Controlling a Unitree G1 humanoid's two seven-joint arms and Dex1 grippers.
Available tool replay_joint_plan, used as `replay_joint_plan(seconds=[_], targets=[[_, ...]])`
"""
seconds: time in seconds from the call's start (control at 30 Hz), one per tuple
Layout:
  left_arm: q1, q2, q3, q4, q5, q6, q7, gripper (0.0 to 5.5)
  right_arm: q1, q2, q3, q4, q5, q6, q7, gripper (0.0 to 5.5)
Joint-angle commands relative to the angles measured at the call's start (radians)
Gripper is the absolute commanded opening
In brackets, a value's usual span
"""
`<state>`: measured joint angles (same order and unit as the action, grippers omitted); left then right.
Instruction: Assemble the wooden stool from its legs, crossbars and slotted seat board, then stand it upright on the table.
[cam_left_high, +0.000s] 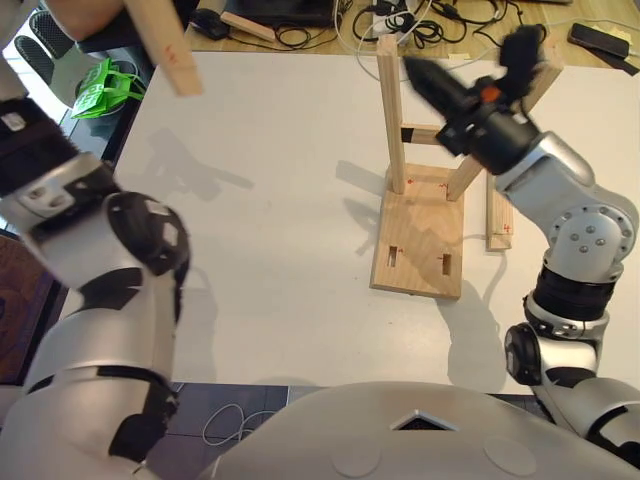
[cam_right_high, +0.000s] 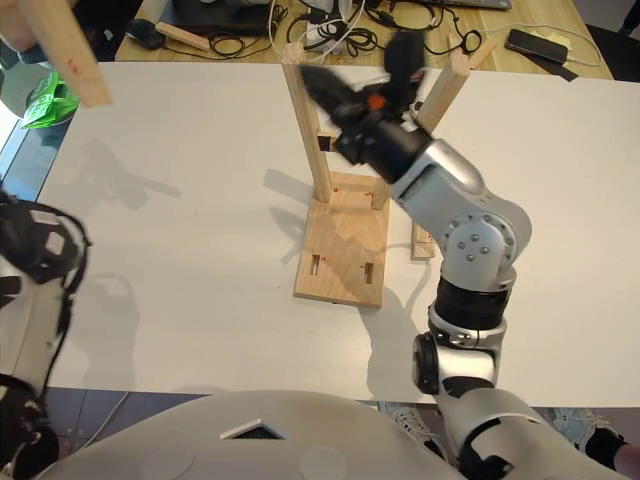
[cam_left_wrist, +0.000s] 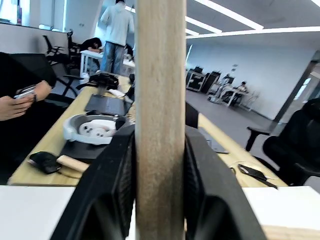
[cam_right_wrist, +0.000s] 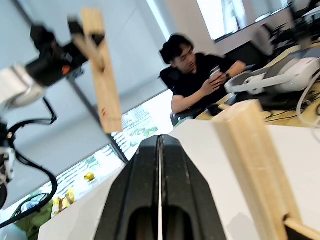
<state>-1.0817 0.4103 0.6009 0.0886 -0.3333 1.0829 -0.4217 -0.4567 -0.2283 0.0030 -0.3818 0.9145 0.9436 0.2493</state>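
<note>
Now: one leg aloft, two standing in the board

Far to my left, my left claw (cam_left_wrist: 160, 200) is clamped on the raised leg (cam_left_high: 165, 45), with a black finger (cam_left_wrist: 112, 190) pressed against each side of the wood. I hold it high over the far left part of the table (cam_left_high: 280, 200), tilted and well apart from the other parts. Off the table's left edge sits a green bag (cam_left_high: 100, 88).

Right of the middle, the seat board (cam_left_high: 425, 230) lies flat on the table. Two slots (cam_left_high: 392, 255) near its near edge show as dark gaps. At the board's far edge the straight leg (cam_left_high: 390, 110) stands upright on the left corner. The leaning leg (cam_left_high: 462, 178) rises from the right corner and tilts away to the right. The crossbar (cam_left_high: 428, 135) runs between the two, partway up.

My right claw (cam_right_wrist: 160, 142) hovers above the crossbar, its fingers pressed together with nothing between them. Its tip is just beside the upper part of the straight leg, and I cannot tell whether it touches the wood.

Just beside the board's right edge, a loose piece (cam_left_high: 498, 222) of wood lies flat on the table, partly behind my right arm. Beyond the table's far edge, cables (cam_left_high: 400, 20) lie tangled on a wooden desk.
</note>
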Motion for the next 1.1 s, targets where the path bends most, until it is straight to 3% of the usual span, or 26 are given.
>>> replay_joint_plan(seconds=[0.03,0.13,0.23,0.47,0.73,1.0,1.1], targets=[[0.021,-0.254,0.027,-0.169,-0.141,0.02,0.132,1.03,-0.099,0.024,0.145,-0.005,-0.041,0.054,0.033,0.0],[0.086,-0.405,0.024,-0.248,-0.216,0.033,0.235,1.03,-0.179,0.126,0.197,0.065,-0.053,0.029,0.049,0.0],[0.136,-0.477,0.008,-0.308,-0.275,0.056,0.305,1.03,-0.239,0.175,0.23,0.181,-0.131,-0.027,0.067,0.0],[0.163,-0.452,0.022,-0.359,-0.369,0.102,0.389,1.03,-0.314,0.149,0.198,0.378,-0.338,-0.159,0.071,0.0],[0.172,-0.415,0.015,-0.356,-0.444,0.086,0.44,1.03,-0.292,0.146,0.171,0.405,-0.4,-0.184,0.105,0.0],[0.188,-0.376,0.018,-0.357,-0.483,-0.001,0.496,1.03,-0.205,0.049,0.106,0.289,-0.336,-0.092,0.198,0.0],[0.188,-0.366,0.009,-0.351,-0.441,-0.12,0.524,1.03,-0.126,-0.116,0.089,0.142,-0.276,-0.013,0.328,0.0]])
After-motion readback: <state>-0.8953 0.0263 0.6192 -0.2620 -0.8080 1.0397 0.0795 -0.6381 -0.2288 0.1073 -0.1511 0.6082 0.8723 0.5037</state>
